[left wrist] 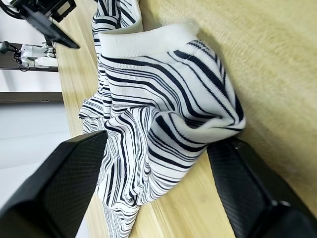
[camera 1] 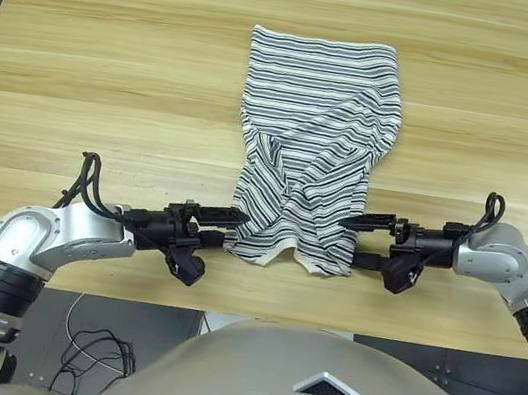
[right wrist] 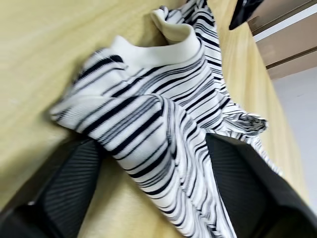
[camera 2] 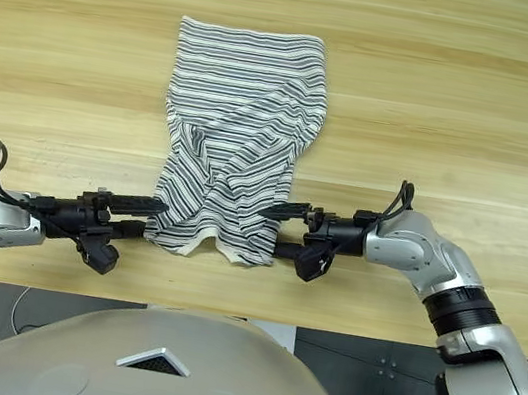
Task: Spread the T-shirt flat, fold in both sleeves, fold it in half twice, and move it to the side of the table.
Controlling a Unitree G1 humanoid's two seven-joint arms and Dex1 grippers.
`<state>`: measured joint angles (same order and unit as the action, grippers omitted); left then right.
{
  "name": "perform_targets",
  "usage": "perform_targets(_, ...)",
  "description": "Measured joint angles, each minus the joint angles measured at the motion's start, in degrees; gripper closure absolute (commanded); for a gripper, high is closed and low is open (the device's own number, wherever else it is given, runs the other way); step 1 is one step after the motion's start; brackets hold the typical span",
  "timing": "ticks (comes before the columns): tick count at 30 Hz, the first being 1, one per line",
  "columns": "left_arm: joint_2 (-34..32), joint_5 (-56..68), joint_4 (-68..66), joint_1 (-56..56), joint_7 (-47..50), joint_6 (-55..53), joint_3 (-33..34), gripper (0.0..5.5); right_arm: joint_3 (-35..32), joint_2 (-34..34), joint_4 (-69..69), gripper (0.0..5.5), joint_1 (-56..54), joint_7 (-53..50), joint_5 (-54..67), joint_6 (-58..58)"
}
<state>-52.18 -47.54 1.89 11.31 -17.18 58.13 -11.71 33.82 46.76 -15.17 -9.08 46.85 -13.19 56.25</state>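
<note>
A black-and-white striped T-shirt [camera 1: 318,115] lies lengthwise on the wooden table [camera 1: 116,51]. Its sleeves are folded in over the body, and its white-ribbed collar end [left wrist: 143,42] faces the near edge. My left gripper [camera 1: 226,229] sits at the shirt's near left corner, open, with bunched fabric [left wrist: 163,134] between its fingers [left wrist: 64,188]. My right gripper [camera 1: 355,240] sits at the near right corner, also open, its fingers [right wrist: 64,188] straddling a fold of the striped cloth [right wrist: 143,124].
The table's front edge [camera 1: 77,283] runs on the near side of both grippers. Bare wood stretches left, right and beyond the shirt. Cables [camera 1: 82,345] lie on the dark floor below the front edge.
</note>
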Motion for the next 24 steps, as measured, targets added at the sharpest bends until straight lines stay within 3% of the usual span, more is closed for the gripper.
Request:
perform_targets(5,-0.08,0.73,-0.41,-0.41,-0.26,-0.9,-1.38,2.42,1.23,1.35,2.33,3.42,0.67,4.41,2.45,-2.73)
perform_targets(16,-0.44,2.28,-1.95,-0.32,-1.5,-1.56,-3.9,4.18,1.19,1.21,3.93,5.4,1.94,6.19,1.77,-4.18)
perform_targets(24,-0.59,4.85,-1.93,0.05,-3.26,-3.15,-4.32,5.32,1.14,0.85,3.96,5.4,1.96,6.14,1.63,-4.86)
